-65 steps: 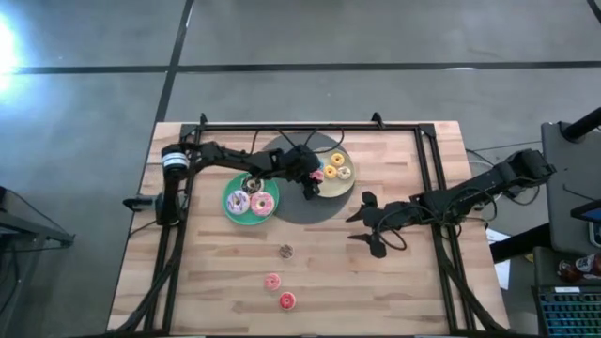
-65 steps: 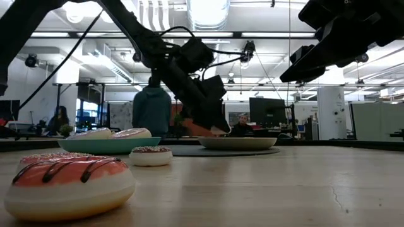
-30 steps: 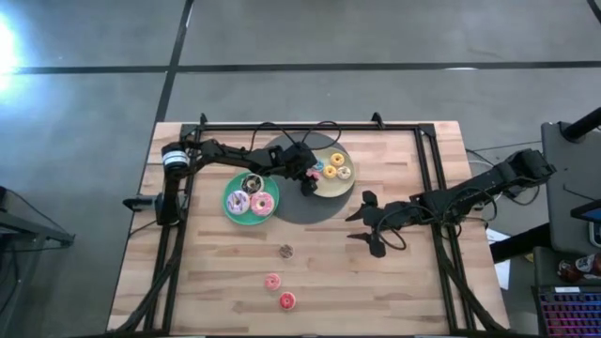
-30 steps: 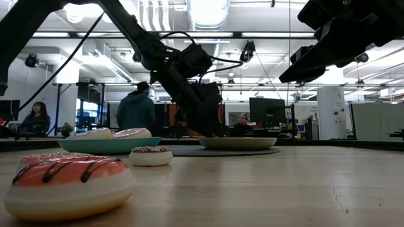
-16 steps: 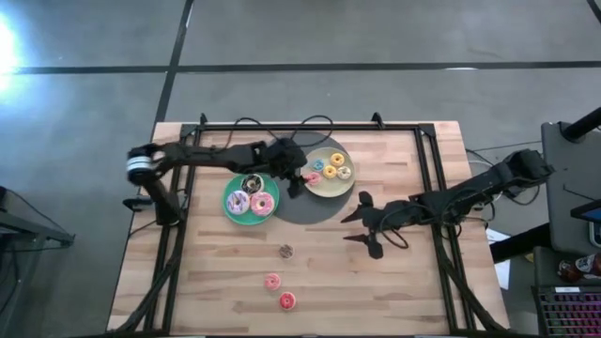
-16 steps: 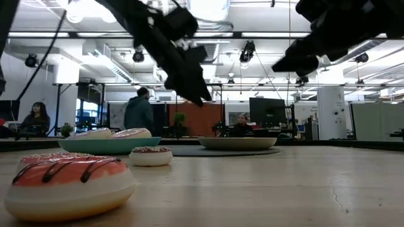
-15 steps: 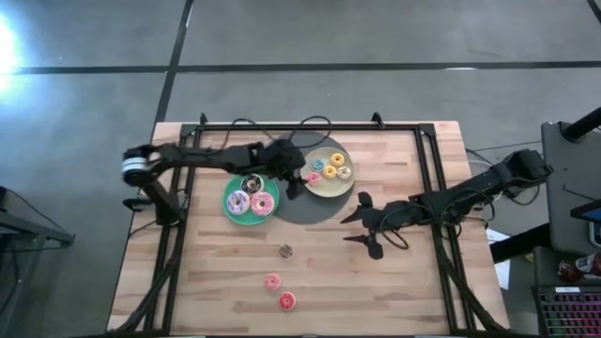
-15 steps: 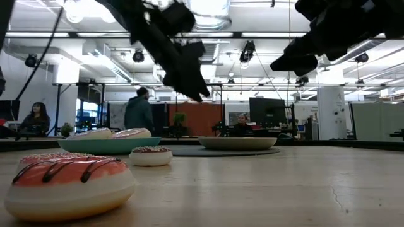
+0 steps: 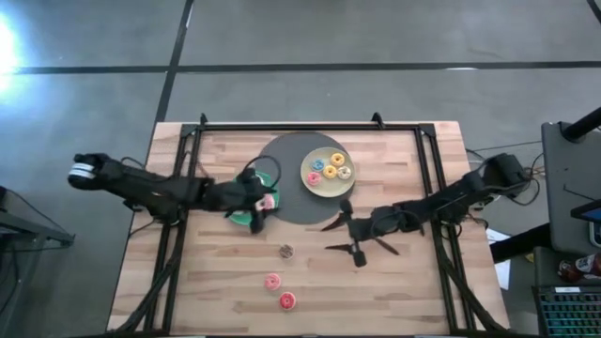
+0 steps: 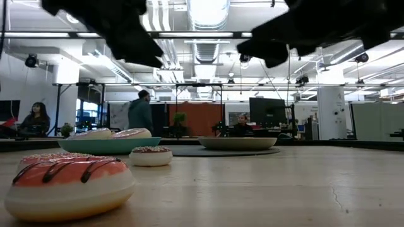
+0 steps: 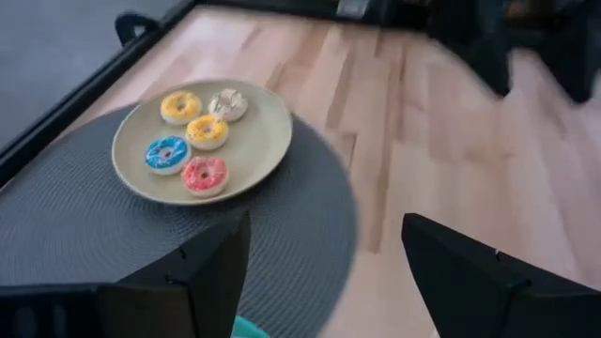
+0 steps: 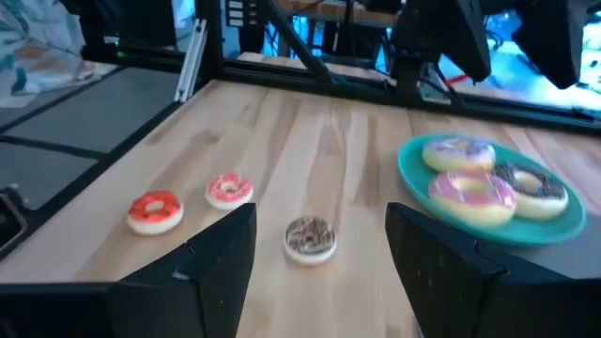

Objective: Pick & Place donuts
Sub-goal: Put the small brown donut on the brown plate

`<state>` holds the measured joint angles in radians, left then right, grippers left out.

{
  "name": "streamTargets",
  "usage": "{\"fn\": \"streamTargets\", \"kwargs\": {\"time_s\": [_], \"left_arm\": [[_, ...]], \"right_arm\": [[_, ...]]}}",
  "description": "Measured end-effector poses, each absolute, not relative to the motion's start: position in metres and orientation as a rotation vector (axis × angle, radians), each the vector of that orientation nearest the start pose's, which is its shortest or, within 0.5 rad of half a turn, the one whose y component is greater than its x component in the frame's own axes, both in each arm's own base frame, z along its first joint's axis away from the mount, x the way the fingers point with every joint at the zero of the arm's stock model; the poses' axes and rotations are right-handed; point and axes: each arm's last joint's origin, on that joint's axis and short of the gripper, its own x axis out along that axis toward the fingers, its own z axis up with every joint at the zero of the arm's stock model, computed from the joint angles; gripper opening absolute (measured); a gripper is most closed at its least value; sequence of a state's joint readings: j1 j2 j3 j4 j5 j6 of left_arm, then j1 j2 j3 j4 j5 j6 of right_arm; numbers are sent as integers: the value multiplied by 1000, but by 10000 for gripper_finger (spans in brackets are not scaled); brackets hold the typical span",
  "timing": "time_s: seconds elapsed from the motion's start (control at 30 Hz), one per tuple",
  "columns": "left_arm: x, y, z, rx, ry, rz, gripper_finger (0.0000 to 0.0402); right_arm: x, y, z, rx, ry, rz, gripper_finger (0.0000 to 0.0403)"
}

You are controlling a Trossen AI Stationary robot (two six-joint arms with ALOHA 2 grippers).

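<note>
The right gripper (image 9: 344, 235) hangs with its fingers (image 12: 451, 268) parted and empty, above and short of the brown donut (image 12: 310, 238) on the bench (image 9: 413, 282). Beyond that donut lie a pink donut (image 12: 228, 190) and a red donut (image 12: 155, 211) — small enough that a slightly off-centre pinch could squirt one away. The left gripper (image 9: 255, 205), also parted and empty, hovers over the teal plate (image 12: 488, 230) with three big donuts. Ahead of it, the pale plate (image 11: 268, 141) carries what looks like five tiny ones.

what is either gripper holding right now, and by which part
Nothing. The left gripper is open and empty above the teal plate; the right gripper is open and empty above the table.
</note>
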<state>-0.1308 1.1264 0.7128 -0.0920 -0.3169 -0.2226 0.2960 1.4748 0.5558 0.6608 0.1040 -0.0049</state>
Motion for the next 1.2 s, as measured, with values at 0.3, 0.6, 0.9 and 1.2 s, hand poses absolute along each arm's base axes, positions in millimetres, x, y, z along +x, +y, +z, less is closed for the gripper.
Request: {"fn": "streamTargets", "kwargs": {"time_s": [0.3, 0.6, 0.9, 1.2], "left_arm": [[206, -48, 232, -164, 328, 228, 253], [198, -61, 225, -175, 328, 189, 253], [192, -77, 227, -96, 290, 153, 253], [181, -95, 229, -5, 237, 210, 253]], "right_arm": [[336, 98, 174, -167, 260, 222, 230], [377, 97, 156, -102, 309, 291, 287], [397, 99, 129, -91, 412, 309, 321], [412, 94, 107, -57, 441, 282, 317]]}}
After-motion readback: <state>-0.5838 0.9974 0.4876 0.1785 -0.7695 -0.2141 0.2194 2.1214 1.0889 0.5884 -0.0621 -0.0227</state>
